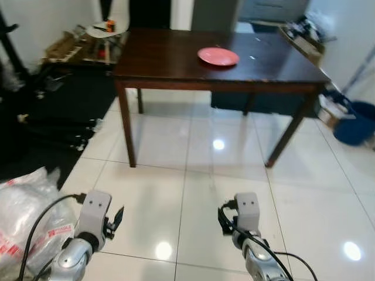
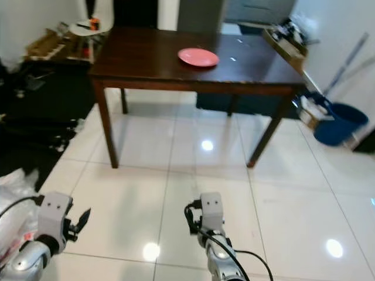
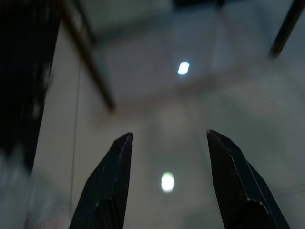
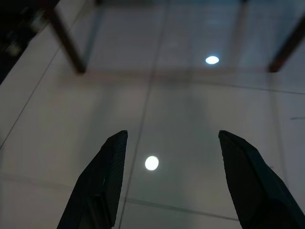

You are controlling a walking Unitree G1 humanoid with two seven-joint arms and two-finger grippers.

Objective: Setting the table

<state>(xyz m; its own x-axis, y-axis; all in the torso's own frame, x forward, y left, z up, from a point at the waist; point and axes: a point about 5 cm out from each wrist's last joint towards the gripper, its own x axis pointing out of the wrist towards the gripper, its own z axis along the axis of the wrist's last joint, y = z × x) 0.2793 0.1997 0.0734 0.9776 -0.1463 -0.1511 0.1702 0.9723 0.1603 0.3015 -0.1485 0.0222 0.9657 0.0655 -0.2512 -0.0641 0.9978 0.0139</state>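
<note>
Plate: the pink plate (image 1: 218,56) is lying flat on the dark wooden counter (image 1: 164,58), about midway between the counter's left and right sides, a little nearer its front edge than the far one.
Left pincer: the left pincer (image 3: 164,176) is hanging low over the tiled floor (image 1: 176,170), its fingers apart and holding nothing.
Right pincer: the right pincer (image 4: 169,179) is hanging likewise, fingers spread and empty.
Key relation: the plate is lying well ahead of and above both pincers, roughly in line with the right one, so that arm looks the nearer.
</note>
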